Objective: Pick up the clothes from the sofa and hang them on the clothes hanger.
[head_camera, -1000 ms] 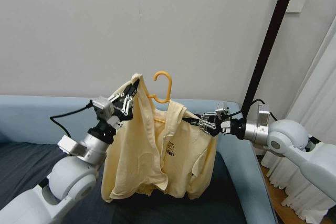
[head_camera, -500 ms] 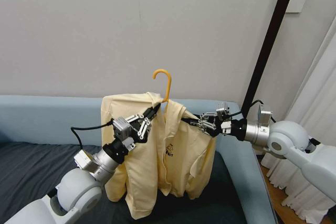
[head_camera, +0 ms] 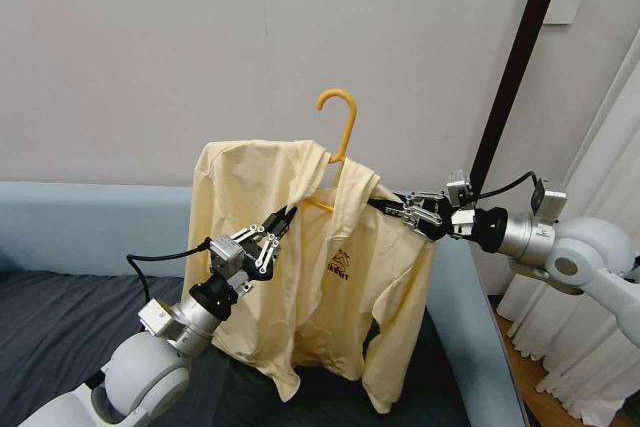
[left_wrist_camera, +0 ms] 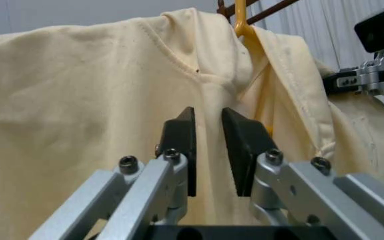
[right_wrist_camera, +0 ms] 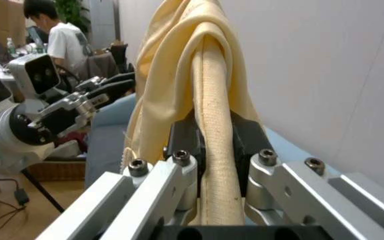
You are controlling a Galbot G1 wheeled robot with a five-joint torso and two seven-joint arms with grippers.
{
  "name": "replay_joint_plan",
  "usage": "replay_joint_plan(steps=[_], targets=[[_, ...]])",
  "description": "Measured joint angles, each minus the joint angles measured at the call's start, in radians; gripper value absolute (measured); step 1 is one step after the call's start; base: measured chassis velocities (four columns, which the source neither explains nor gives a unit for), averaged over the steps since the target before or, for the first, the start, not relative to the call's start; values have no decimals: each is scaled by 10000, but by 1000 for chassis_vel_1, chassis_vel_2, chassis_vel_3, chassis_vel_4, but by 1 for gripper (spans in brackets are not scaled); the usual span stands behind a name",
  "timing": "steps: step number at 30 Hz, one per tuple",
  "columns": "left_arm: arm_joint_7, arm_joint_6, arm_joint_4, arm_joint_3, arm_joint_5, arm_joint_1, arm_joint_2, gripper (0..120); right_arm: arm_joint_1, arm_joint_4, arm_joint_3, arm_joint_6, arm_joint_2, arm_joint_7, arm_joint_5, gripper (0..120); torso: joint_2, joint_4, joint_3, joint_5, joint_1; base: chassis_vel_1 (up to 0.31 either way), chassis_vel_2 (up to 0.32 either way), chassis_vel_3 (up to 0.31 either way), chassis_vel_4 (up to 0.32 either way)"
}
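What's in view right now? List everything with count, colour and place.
shirt: 1, cream, draped on the hanger, held up above the sofa
hanger: 1, orange, inside the shirt, hook sticking up
sofa: 1, light blue with dark seat, below and behind the shirt
rack post: 1, dark brown, right of the shirt
curtain: 1, white, far right
left gripper: 1, at the shirt front below the collar
right gripper: 1, fingers shut on the shirt's shoulder

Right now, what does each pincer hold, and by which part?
Right pincer: shut on the shirt at its shoulder fold. Left pincer: at the cloth below the collar; hold unclear.
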Motion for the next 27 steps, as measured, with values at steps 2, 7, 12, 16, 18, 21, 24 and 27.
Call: replay_joint_plan(steps=[2, 7, 12, 16, 18, 21, 24, 27], targets=[[-102, -199, -100, -178, 136, 403, 65, 34, -24, 89, 110, 0, -126, 31, 107, 8, 0, 0, -1, 2, 0, 0, 0, 0, 0], [-432, -376, -243, -451, 328, 1075, -61, 50, -66, 348, 224, -14, -475, 184, 216, 8, 0, 1, 0, 0, 0, 0, 0, 0, 0], [-531, -589, -496, -1006, -29, 1472, -274, 69, -54, 576, 253, -41, -834, 520, 156, 8, 1, 0, -1, 0, -1, 0, 0, 0, 0], [-544, -608, -546, -1640, -774, 1279, -174, 82, 96, 623, 160, -70, -1074, 916, -371, 8, 0, 0, -1, 0, 0, 0, 0, 0, 0], [-486, -603, -441, -1925, -1058, 1213, 58, 91, 244, 579, 147, -161, -1288, 1018, -829, 8, 1, -1, 0, 3, 0, 0, 0, 0, 0], [-305, -637, -328, -1957, -976, 1375, 165, 98, 319, 553, 171, -248, -1530, 1021, -1142, 8, 0, 1, 0, 1, 0, 0, 0, 0, 0], [-302, -593, 94, -1812, -800, 1349, 22, 100, 303, 566, 355, -385, -1849, 810, -1304, 8, 1, 1, -1, -1, -1, 0, 0, 0, 0], [-322, -570, 529, -1740, -796, 1136, -88, 100, 235, 634, 522, -499, -2041, 725, -1322, 8, 0, -2, 0, -2, 0, 0, 0, 0, 0]])
